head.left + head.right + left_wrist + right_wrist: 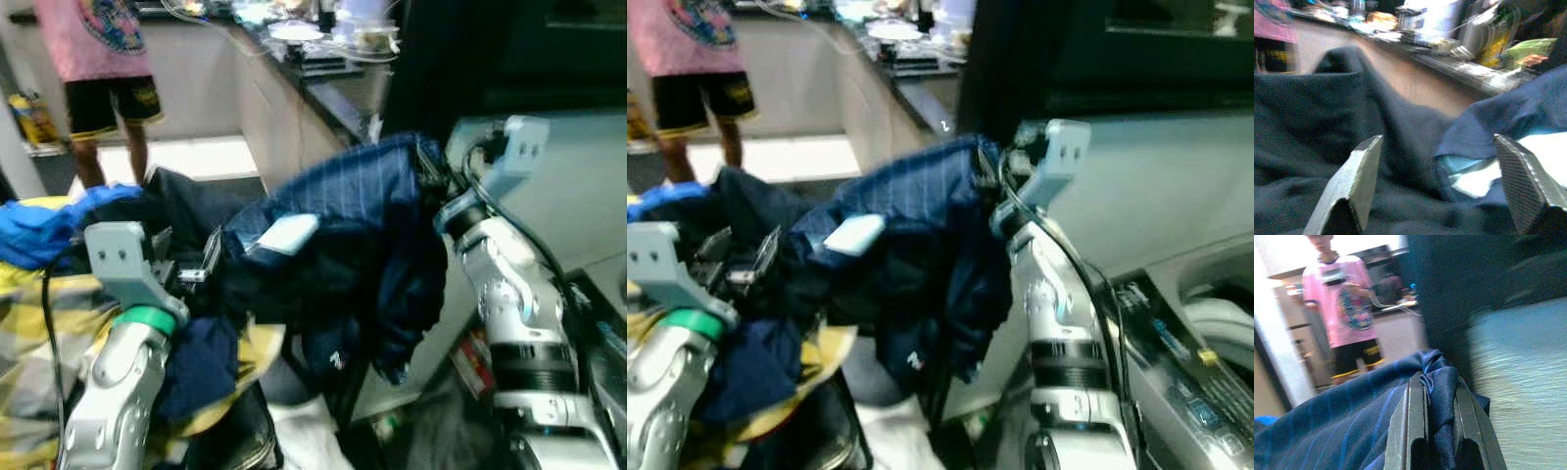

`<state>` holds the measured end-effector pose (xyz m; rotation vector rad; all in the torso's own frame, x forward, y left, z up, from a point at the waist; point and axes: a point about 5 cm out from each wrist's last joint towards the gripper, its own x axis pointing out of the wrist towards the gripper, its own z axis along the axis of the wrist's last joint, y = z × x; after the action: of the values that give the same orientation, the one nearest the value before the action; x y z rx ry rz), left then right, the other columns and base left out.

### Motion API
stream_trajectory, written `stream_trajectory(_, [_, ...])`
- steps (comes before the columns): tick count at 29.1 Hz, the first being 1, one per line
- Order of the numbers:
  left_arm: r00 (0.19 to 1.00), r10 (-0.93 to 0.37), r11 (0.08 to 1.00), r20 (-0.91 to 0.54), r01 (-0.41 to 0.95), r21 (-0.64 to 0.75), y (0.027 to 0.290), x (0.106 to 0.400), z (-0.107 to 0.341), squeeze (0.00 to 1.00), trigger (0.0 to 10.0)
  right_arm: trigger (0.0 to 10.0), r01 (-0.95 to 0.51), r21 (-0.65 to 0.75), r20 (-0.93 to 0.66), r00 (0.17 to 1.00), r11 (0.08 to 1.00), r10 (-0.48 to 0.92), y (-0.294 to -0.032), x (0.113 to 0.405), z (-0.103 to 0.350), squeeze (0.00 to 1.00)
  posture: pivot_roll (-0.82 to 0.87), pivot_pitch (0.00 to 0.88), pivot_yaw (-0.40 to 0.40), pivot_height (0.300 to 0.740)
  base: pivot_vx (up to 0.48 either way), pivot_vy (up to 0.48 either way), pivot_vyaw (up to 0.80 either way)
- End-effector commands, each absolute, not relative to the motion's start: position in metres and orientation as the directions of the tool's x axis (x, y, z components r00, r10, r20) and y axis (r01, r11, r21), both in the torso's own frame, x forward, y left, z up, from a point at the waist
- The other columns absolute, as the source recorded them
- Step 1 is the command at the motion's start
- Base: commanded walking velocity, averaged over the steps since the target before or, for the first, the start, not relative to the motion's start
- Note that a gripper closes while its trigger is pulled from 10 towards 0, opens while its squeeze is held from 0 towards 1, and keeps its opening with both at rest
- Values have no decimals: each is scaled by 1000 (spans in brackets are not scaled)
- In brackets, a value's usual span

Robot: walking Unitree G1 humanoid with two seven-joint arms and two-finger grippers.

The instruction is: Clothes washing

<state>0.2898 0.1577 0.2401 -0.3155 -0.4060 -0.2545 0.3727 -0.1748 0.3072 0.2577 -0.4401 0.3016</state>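
Right, the right gripper [1440, 431] is up high at the right of the scene, its two black fingers pinched together on a fold of the navy pinstriped shirt [343, 206]. That garment hangs from the pinch and drapes down and to the left, a pale label [284, 235] showing on its upper side, its lower edge dangling above the floor.

Over on the left, the left gripper [1435, 186] has its fingers spread apart with nothing held between them. It hovers just over dark cloth [1312, 112], with the blue shirt and its label lying just beyond the far finger. Below and around that arm sits the laundry pile [39, 323]: yellow-checked fabric, a bright blue piece [39, 230] at the far left, more dark items.

At the near right edge, the washing machine [1205, 343] shows its control strip and part of its open mouth, and the shirt is well apart from it, to its left.

So as I read it, one item is lifted clear of the heap but nothing visible has gone into the drum. The carry across, the drop, and the rest of the pile all look left to do. Far back on the left, a person [98, 59] in a pink top stands by the kitchen counter [313, 78].
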Motion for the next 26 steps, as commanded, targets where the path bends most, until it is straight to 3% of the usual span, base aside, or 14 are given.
stream_trajectory(1, [707, -320, 843, 631, 516, -151, 129, 274, 291, 0, 10000, 10000, -323, 182, 548, 817, 929, 177, -189, 368, 335, 0, 10, 38, -7, 740, 0, 0, -800])
stream_trajectory(2, [707, -320, 843, 631, 516, -151, 129, 274, 291, 0, 10000, 10000, -323, 182, 548, 817, 929, 177, -189, 368, 335, 0, 10, 38, -7, 740, 0, 0, -800])
stream_trajectory(3, [637, -353, 860, 686, 509, -30, 118, 271, 316, 0, 10000, 10000, -316, 177, 551, 817, 932, 172, -192, 368, 337, 0, 9, 36, -9, 740, 0, 0, -800])
stream_trajectory(4, [616, -330, 915, 715, 395, 82, 114, 274, 339, 0, 10000, 10000, -311, 173, 552, 816, 935, 169, -194, 368, 338, 0, 12, 30, -7, 740, 0, 0, -800])
stream_trajectory(5, [616, -330, 915, 715, 395, 82, 114, 274, 339, 0, 10000, 10000, -311, 173, 552, 816, 935, 169, -194, 368, 338, 0, 12, 30, -7, 740, 0, 0, -800])
stream_trajectory(7, [612, -217, 976, 760, 159, 150, 118, 281, 368, 0, 10000, 10000, -303, 165, 557, 814, 939, 165, -196, 368, 341, 0, 2, 25, 3, 740, 0, 0, -800])
stream_trajectory(8, [612, -217, 976, 760, 159, 150, 118, 281, 368, 0, 10000, 10000, -303, 165, 557, 814, 939, 165, -196, 368, 341, 0, 2, 25, 3, 740, 0, 0, -800])
stream_trajectory(10, [645, -135, 983, 752, -9, 184, 133, 290, 372, 0, 10000, 10000, -302, 164, 563, 810, 939, 162, -197, 366, 342, 0, 2, 22, 10, 740, 0, 0, -800])
stream_trajectory(12, [685, -96, 982, 722, -51, 179, 144, 296, 366, 0, 10000, 10000, -302, 162, 564, 809, 939, 163, -197, 365, 342, 0, 1, 18, 14, 740, 0, 0, -800])
stream_trajectory(15, [750, -53, 986, 659, -64, 152, 157, 306, 354, 0, 10000, 10000, -303, 160, 564, 809, 939, 165, -197, 365, 341, 0, 1, 18, 14, 740, 0, 0, -800])
stream_trajectory(16, [830, -58, 990, 554, -24, 140, 167, 313, 327, 0, 10000, 10000, -306, 161, 558, 813, 938, 169, -196, 364, 338, 0, 0, 12, 13, 740, 0, 0, -800])
stream_trajectory(17, [851, -75, 988, 520, -7, 154, 169, 314, 319, 0, 10000, 10000, -306, 161, 555, 814, 938, 170, -195, 364, 336, 0, 0, 12, 13, 740, 0, 0, -800])
stream_trajectory(26, [887, -165, 980, 432, 98, 172, 170, 308, 298, 0, 10000, 10000, -324, 162, 539, 820, 932, 191, -189, 367, 331, 0, 13, 15, -5, 740, 0, 0, -800])
